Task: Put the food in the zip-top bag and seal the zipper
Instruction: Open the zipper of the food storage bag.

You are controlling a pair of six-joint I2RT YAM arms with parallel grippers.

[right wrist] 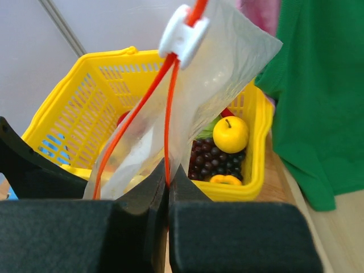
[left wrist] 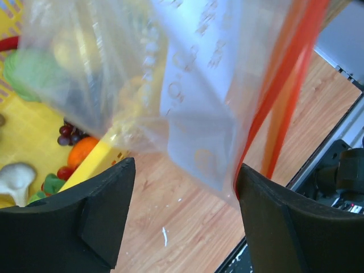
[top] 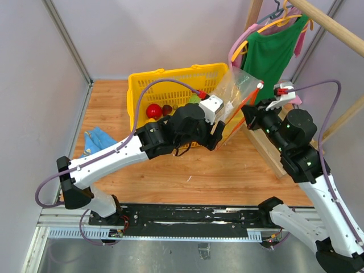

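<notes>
The zip-top bag (top: 236, 91) hangs in the air in front of the yellow basket, its mouth apart. My right gripper (right wrist: 169, 183) is shut on one side of the red-orange zipper (right wrist: 168, 119), below the white slider (right wrist: 182, 28). My left gripper (left wrist: 185, 193) stands open under the bag (left wrist: 187, 85), whose lower corner hangs between the fingers, with the zipper (left wrist: 273, 96) by the right finger (left wrist: 278, 216). Food lies in the basket: a yellow fruit (right wrist: 230, 133), dark grapes (right wrist: 215, 159), a yellow bell pepper (right wrist: 226, 180), an orange (left wrist: 81, 151) and a green piece (left wrist: 31, 71). Whether the bag holds food I cannot tell.
The yellow lattice basket (top: 165, 77) stands at the back middle of the wooden table, a red fruit (top: 153, 110) inside it. A blue cloth (top: 98, 139) lies at the left. A green shirt (top: 276, 54) hangs on a wooden rack (top: 270, 151) at the right.
</notes>
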